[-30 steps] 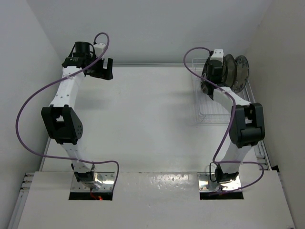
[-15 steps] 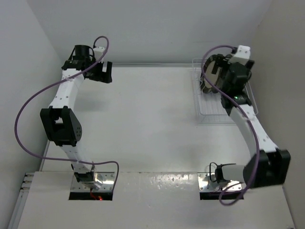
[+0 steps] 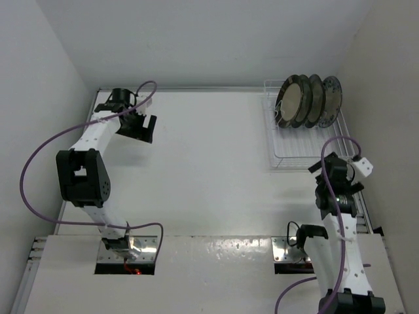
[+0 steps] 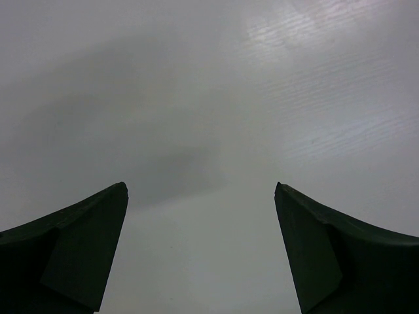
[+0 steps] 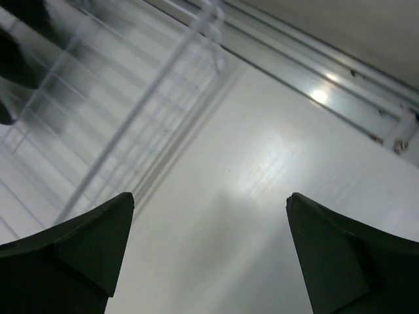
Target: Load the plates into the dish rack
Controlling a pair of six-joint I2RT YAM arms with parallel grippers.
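Several plates (image 3: 306,100) stand on edge in a row at the far end of the dish rack (image 3: 298,157), a white wire basket at the table's far right. The frontmost plate (image 3: 290,101) shows a cream centre and a dark rim. My right gripper (image 3: 331,173) hangs open and empty just off the rack's near right corner. In the right wrist view the right gripper (image 5: 209,196) is over bare table with the dish rack (image 5: 131,111) wires at upper left. My left gripper (image 3: 145,129) is open and empty at the far left. The left wrist view shows the left gripper (image 4: 200,186) above plain table.
A metal rail (image 5: 340,85) runs along the table's right edge beside the rack. White walls close in the table at the back and on both sides. The near part of the rack holds no plates.
My right gripper has opened, left the plates in the rack and pulled back toward the near right. My left gripper has shifted slightly nearer and lower.
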